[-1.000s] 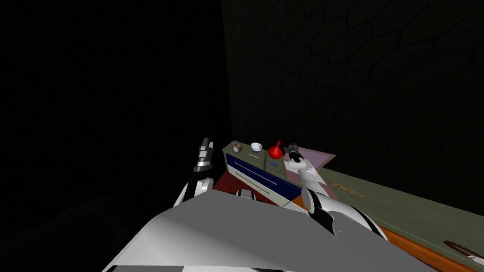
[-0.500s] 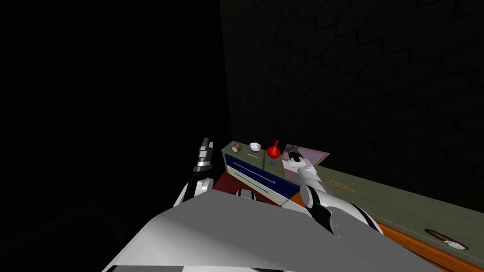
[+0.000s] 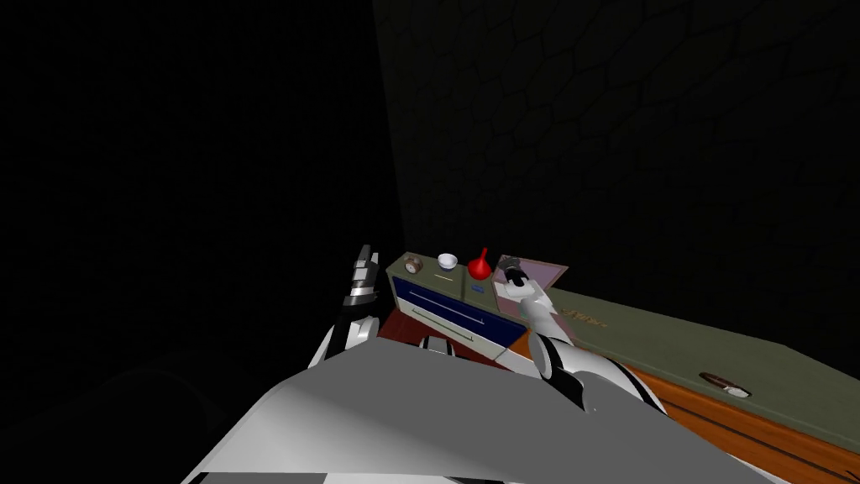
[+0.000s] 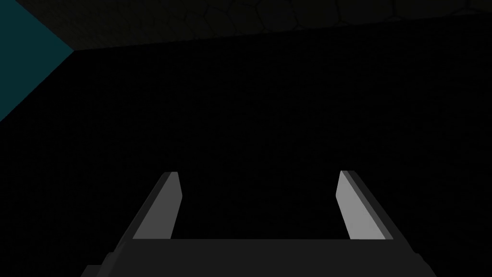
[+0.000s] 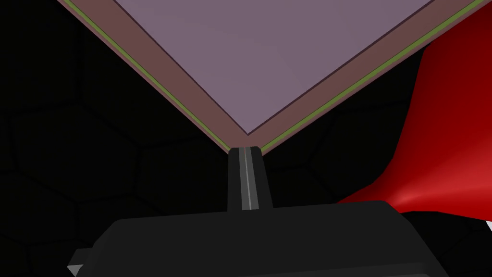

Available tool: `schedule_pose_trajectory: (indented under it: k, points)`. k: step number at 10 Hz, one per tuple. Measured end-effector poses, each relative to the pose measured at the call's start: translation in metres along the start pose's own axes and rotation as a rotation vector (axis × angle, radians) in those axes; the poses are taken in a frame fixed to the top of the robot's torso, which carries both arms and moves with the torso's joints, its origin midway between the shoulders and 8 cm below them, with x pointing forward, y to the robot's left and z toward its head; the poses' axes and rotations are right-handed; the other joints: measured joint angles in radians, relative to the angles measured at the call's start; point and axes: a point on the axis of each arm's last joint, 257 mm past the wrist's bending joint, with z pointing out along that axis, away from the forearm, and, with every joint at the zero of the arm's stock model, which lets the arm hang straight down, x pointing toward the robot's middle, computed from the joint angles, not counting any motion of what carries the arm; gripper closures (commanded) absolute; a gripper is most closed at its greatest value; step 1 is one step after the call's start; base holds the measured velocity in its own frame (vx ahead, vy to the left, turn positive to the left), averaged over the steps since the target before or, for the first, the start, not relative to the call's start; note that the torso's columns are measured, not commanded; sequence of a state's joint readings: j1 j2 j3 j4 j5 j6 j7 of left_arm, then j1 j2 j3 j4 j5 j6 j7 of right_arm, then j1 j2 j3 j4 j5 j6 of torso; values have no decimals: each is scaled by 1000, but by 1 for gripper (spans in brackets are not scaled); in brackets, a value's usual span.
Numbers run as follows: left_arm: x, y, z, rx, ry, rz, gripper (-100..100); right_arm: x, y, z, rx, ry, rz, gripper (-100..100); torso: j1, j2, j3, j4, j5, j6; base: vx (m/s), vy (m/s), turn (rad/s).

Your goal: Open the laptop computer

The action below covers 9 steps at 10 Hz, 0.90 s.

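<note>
The laptop [image 3: 542, 274] lies on a low dresser [image 3: 437, 304], its mauve panel framed in brown with a thin green edge. My right gripper [image 3: 509, 270] is at the laptop's far left corner. In the right wrist view the two fingers [image 5: 245, 178] are pressed flat together, shut, and their tip touches the corner of the mauve panel [image 5: 269, 53]; nothing sits between them. My left gripper [image 3: 363, 270] is raised to the left of the dresser, and its fingers [image 4: 166, 207] stand wide open and empty.
A red vase [image 3: 479, 266] stands right beside the laptop and close to my right gripper, where it shows as a red body [image 5: 447, 144]. A white bowl [image 3: 447, 261] and a small clock [image 3: 411, 265] sit further left on the dresser. A long green surface [image 3: 672, 344] runs off to the right.
My head view has swung, so the dresser and the green surface now sit further left and higher. My right hand stays at the laptop's corner. The left arm has not moved.
</note>
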<state>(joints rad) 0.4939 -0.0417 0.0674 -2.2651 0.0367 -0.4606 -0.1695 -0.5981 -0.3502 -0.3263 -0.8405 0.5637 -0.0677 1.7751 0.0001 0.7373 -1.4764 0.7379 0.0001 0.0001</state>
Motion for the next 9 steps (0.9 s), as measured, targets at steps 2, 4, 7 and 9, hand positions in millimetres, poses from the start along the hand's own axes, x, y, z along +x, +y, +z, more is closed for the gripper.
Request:
schedule_pose_trajectory:
  k: [2, 4, 7, 9]
  points:
    - [0, 0, 0, 0, 0, 0, 0, -21, 10, 0, -17, -30, -6, 100, 0, 1, 0, 0, 0, 0, 43, 4, -257]
    - [0, 0, 0, 0, 0, 0, 0, -47, 35, -6, -51, -69, -2, 100, 0, 0, 0, 0, 0, -1, 54, 9, -262]
    - [0, 0, 0, 0, 0, 0, 0, -82, 64, -10, -89, -119, 3, 100, 0, 2, 1, 0, 0, 0, 29, 7, -123]
    - [0, 0, 0, 0, 0, 0, 0, -88, 68, -13, -96, -130, 2, -100, 0, 2, 1, 0, 0, 0, 40, -14, 28]
